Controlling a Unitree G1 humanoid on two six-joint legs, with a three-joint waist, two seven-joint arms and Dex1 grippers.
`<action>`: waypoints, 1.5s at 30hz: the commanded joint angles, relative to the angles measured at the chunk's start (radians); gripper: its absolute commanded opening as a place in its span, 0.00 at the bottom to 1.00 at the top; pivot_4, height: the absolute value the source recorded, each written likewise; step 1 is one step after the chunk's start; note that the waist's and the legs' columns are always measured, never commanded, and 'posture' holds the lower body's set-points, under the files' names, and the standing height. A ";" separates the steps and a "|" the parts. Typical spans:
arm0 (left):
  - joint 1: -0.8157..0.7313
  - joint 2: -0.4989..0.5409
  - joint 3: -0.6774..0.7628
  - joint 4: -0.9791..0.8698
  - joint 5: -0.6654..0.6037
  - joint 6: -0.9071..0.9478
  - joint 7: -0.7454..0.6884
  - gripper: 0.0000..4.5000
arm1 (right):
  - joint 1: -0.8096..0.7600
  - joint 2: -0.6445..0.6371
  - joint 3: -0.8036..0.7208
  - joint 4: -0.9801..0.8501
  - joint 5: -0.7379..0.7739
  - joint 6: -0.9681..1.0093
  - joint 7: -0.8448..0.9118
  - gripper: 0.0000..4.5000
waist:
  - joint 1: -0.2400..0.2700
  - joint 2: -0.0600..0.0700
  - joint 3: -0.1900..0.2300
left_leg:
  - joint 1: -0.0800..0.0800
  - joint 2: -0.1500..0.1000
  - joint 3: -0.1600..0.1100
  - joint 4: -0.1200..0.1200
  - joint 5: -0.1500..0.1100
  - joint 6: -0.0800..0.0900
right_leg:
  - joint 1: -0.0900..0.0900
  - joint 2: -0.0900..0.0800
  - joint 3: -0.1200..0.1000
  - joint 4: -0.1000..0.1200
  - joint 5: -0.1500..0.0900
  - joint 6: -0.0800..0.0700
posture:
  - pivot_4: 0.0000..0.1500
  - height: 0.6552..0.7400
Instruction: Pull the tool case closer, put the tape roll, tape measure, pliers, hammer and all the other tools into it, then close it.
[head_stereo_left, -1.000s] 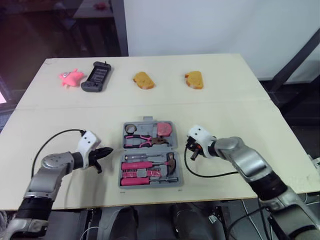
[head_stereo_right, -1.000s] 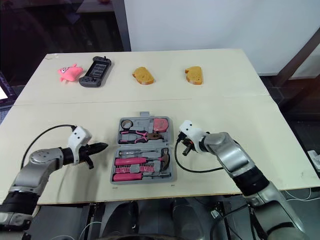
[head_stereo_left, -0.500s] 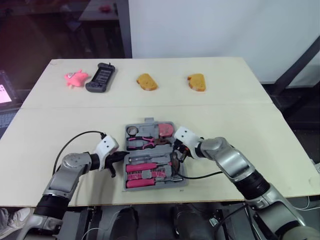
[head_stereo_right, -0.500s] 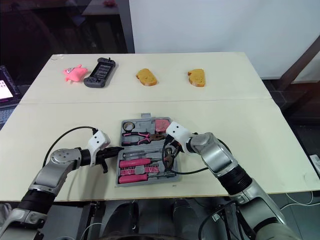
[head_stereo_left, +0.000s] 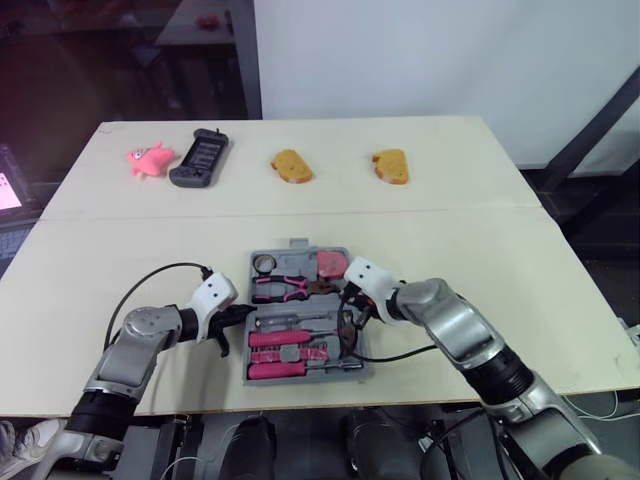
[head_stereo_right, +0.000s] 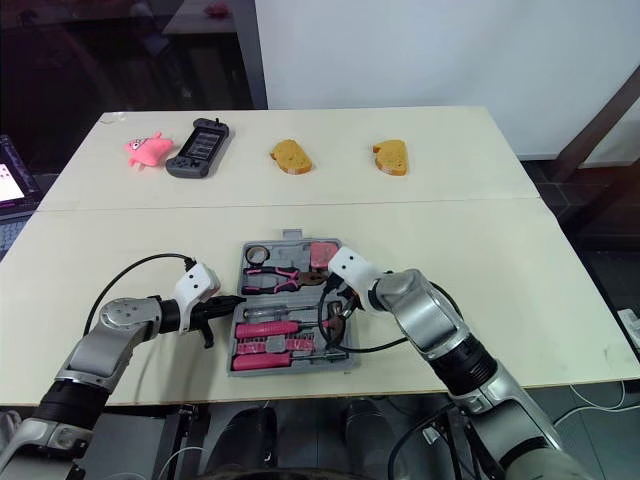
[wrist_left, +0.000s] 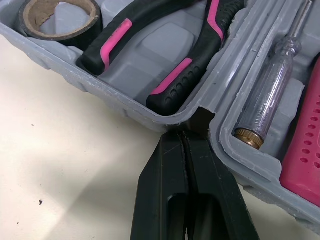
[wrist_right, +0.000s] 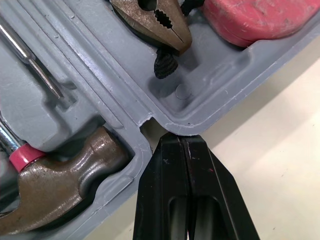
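— Both arms had come in since a second before. Back then the left jaws and the right jaws sat well apart from the tool case (wrist_right: 215, 87), one off each side. Now each touched it.

— How did the jaws stand?

— Pressed together on both sides, pinching nothing. The left fingers (wrist_left: 160, 170) met flat, their tip set in the notch where the two halves of the case join. The right fingers (wrist_right: 160, 175) were the same, with their tip at the matching notch on the opposite edge.

— And the case itself?

— It lay open and flat on the desk (head_stereo_left: 500, 260), squarely between the two jaws.

— What was in it?

— Just ahead of the left jaws lay the handles of the pliers (wrist_left: 192, 62), with the tape roll (wrist_left: 70, 37) further off in the same half. In the other half, just beside that tip, were a clear-handled screwdriver (wrist_left: 270, 90) and, next to it, the pink handle of the hammer. Ahead of the right jaws I saw the nose of the pliers, and past it the pink tape measure (wrist_right: 260, 17). The head of the hammer (wrist_right: 65, 170) sat just beside that tip, in the half with the screwdriver.

— Anything else on the desk?

— Well beyond both jaws, a row along the far side: a pink toy (head_stereo_left: 147, 158), a black handheld device (head_stereo_left: 198, 158) and two pieces of bread (head_stereo_left: 291, 166).
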 joint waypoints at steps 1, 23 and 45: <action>0.060 -0.010 -0.085 -0.071 -0.012 0.009 -0.063 0.01 | 0.048 0.047 0.118 -0.126 0.073 0.031 0.047 0.00 | -0.002 0.000 0.000 | 0.000 0.000 0.000 -0.001 0.000 0.000 | 0.000 0.000 0.000 0.000 0.000 0.000 | 1.00 1.00; 0.162 0.031 -0.049 -0.161 -0.038 0.059 -0.039 0.01 | 0.083 0.054 0.104 -0.194 0.082 0.139 0.018 0.00 | -0.001 0.000 -0.006 | 0.001 0.000 0.000 -0.002 0.000 0.000 | 0.001 0.000 0.000 -0.001 -0.002 -0.001 | 1.00 1.00; 0.156 0.173 0.142 -0.154 -0.081 0.071 -0.030 0.01 | 0.114 -0.066 -0.067 -0.245 0.102 0.063 0.039 0.00 | -0.003 -0.001 -0.005 | -0.003 0.001 0.000 -0.003 0.000 0.000 | -0.006 0.000 0.000 -0.001 -0.002 -0.001 | 1.00 1.00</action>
